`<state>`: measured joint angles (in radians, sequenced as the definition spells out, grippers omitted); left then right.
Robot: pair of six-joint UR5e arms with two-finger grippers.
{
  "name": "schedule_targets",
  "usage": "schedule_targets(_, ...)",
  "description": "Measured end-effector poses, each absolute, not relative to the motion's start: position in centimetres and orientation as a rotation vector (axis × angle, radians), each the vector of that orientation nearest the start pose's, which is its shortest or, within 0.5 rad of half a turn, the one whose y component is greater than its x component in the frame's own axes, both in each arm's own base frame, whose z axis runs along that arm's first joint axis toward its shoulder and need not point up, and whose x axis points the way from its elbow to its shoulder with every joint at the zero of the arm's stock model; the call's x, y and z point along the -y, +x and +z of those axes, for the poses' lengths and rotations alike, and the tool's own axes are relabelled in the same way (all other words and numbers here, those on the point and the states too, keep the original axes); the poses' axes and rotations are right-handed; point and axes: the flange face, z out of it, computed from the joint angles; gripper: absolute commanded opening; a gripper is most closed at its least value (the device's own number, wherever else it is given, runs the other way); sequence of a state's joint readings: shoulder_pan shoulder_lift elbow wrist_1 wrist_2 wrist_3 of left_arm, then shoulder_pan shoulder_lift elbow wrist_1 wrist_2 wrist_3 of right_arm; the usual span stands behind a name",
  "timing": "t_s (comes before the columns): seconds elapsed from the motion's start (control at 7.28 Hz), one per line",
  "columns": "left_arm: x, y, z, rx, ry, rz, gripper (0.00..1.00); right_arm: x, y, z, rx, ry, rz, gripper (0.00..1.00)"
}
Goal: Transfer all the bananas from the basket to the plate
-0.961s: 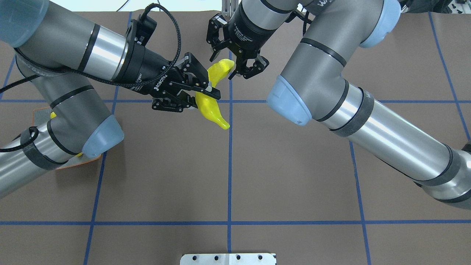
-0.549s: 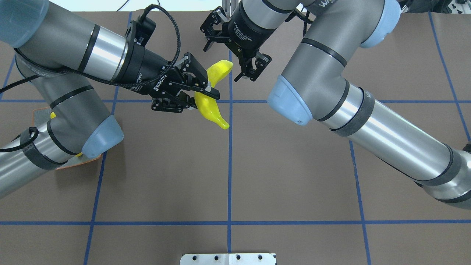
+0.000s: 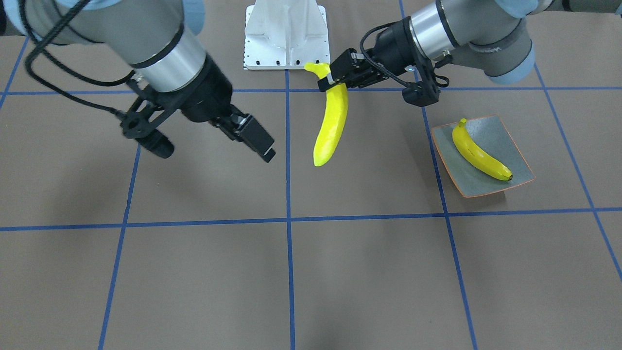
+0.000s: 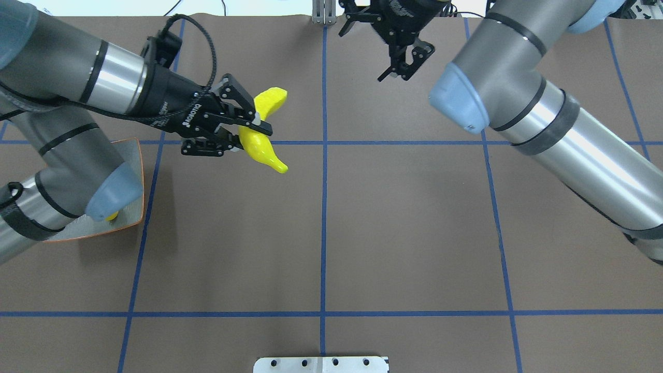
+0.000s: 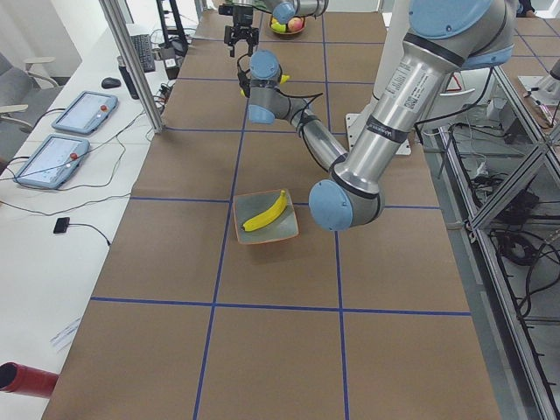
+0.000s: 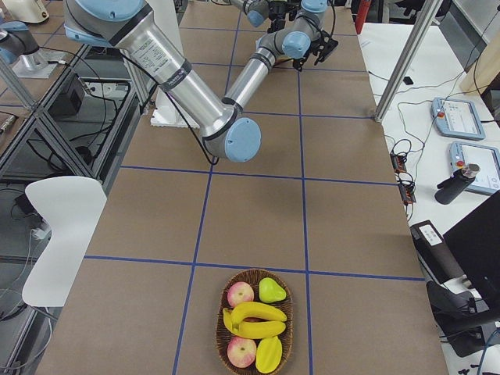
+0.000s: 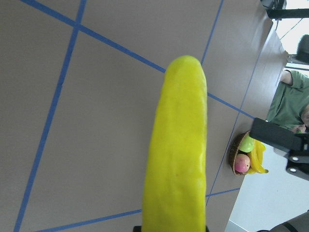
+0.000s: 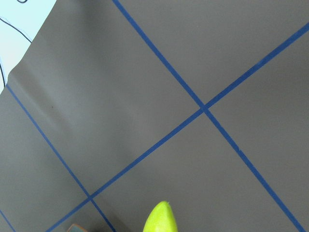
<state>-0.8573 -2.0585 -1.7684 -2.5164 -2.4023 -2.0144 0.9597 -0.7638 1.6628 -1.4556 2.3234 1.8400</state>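
Table: a long table (image 4: pixel 393 233) covered in brown and ruled into large squares by blue tape (image 4: pixel 323 233).
Right arm: the right arm (image 4: pixel 544 119) is grey and silver with pale blue joint caps. Its right gripper (image 3: pixel 216 153) has both black fingers spread wide with nothing between them, and it sits well apart from the carried fruit.
Left arm: the left arm (image 4: pixel 67 77) has the same build. Its left gripper (image 3: pixel 335 78) is clamped on one banana close to the stem end.
Basket: a round brown woven basket (image 6: pixel 220 336) toward the table's right end, well apart from both grippers. It holds stacked bananas (image 6: pixel 254 319), red apples (image 6: pixel 240 294) and green fruit (image 6: pixel 272 290).
Plate: a squarish, shallow grey-blue plate (image 3: pixel 505 138) with a thin orange rim and upturned edges. It sits on the table's left half, just beside a tape line.
Held banana: the held banana (image 3: pixel 333 121) is bright yellow, smooth and gently curved. Its stem nub pokes past the fingers toward the robot's edge of the table, and its rounded tip points toward the opposite edge. It is between the plate and the right gripper, not over the plate.
Plated banana: the plated banana (image 3: pixel 478 155) is yellow with a small dark tip. It lies diagonally across the plate, stem toward the robot.
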Motion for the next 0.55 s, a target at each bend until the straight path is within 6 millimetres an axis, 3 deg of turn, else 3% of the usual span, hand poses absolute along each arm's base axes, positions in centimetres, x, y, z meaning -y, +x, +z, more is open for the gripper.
schedule_targets(0.27,46.6,26.0,25.2,-1.541,-0.280,-0.474,0.00,60.6,-28.0,17.5,1.147,-0.270,0.660,1.00)
schedule_targets(0.55,45.4,19.5,31.4,-1.489,-0.254,-0.623,0.00,61.6,-26.9,21.7,1.110,-0.241,0.640,1.00)
